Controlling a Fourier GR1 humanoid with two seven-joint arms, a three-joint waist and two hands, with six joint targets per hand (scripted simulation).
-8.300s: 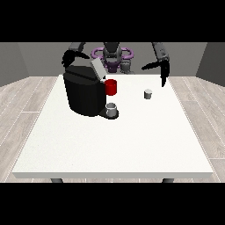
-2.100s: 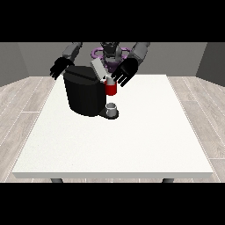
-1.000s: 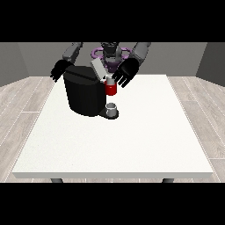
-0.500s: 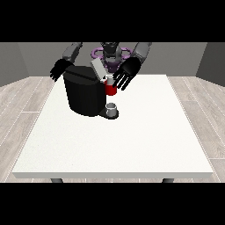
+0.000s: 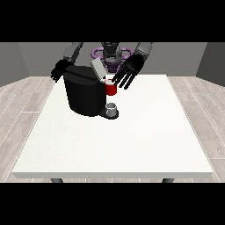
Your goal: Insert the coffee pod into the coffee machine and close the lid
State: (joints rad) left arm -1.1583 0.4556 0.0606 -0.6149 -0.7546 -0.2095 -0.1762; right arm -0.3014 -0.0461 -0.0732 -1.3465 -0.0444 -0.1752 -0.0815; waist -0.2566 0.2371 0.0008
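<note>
Likely light, stiff lid (image 5: pixel 97 69), tilted open; best pressed at its top edge, eleven o'clock from spread-fingered hand (image 5: pixel 128 71).

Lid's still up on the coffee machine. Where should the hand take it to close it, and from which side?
Take the lid at its raised free end, coming from above and the view's left. It stands tilted over the machine, hinged low beside the red pod holder, so pressing the top edge down should swing it shut. The hand at the view's right is open just beside it.
</note>
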